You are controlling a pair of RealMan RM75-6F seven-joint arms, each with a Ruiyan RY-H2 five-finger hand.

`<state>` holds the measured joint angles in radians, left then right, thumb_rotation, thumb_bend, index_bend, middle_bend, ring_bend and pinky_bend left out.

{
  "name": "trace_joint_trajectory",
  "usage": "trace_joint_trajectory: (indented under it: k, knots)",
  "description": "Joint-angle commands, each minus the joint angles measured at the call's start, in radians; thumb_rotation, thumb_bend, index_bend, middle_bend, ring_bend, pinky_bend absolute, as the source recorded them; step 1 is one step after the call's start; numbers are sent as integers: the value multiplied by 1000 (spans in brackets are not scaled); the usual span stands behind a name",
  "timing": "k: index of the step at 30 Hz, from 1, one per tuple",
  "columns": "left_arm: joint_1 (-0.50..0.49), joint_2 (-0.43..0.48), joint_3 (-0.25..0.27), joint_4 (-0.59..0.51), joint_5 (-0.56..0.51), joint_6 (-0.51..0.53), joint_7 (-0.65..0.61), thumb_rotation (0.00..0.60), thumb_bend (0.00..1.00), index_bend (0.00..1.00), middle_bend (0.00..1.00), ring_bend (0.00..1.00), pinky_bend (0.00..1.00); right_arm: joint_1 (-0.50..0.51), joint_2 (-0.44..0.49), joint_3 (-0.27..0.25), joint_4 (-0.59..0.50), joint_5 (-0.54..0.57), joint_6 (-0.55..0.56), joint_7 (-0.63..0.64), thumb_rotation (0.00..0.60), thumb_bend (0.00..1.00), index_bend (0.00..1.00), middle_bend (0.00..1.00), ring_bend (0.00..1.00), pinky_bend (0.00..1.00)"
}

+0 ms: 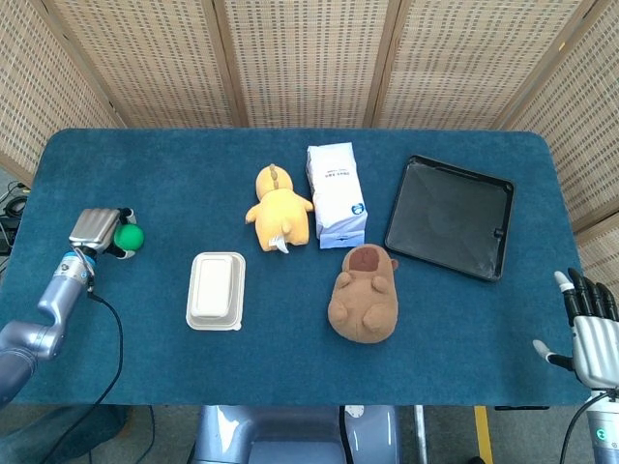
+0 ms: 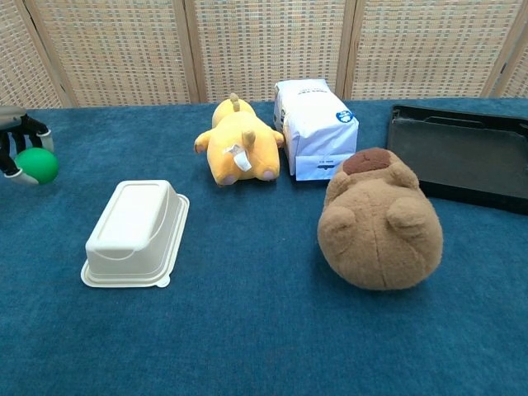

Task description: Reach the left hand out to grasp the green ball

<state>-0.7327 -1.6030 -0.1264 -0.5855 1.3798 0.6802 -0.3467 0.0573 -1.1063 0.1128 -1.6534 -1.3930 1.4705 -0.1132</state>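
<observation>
The green ball is at the far left of the blue table. My left hand is wrapped around the ball from its left side, with fingers curled over the top and under it. In the chest view the ball shows at the left edge with dark fingers of the left hand closed over it. My right hand hangs at the lower right, off the table's corner, fingers spread and holding nothing.
A white lidded box lies right of the ball. Further right lie a yellow plush, a white and blue carton, a brown plush and a black tray.
</observation>
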Motion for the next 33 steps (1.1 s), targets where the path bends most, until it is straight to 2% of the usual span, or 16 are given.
trace_joint_trajectory:
  k: [1, 7, 15, 33]
  knots:
    - [-40, 49, -36, -100, 2, 45, 0, 600, 191, 380, 506, 423, 439, 2, -1, 2, 0, 4, -1, -1, 600, 0, 0, 0, 0, 0]
    - [-138, 75, -77, -198, -48, -54, 121, 600, 188, 367, 494, 413, 425, 5, -2, 12, 5, 26, -7, -3, 600, 0, 0, 0, 0, 0]
    - [-248, 22, -90, -187, -112, -215, 226, 600, 187, 358, 474, 399, 413, 10, -7, 23, 16, 58, -17, -9, 600, 0, 0, 0, 0, 0]
    - [-314, -14, -74, -161, -234, -364, 305, 600, 189, 340, 457, 385, 397, 19, -11, 30, 29, 86, -35, -10, 600, 0, 0, 0, 0, 0]
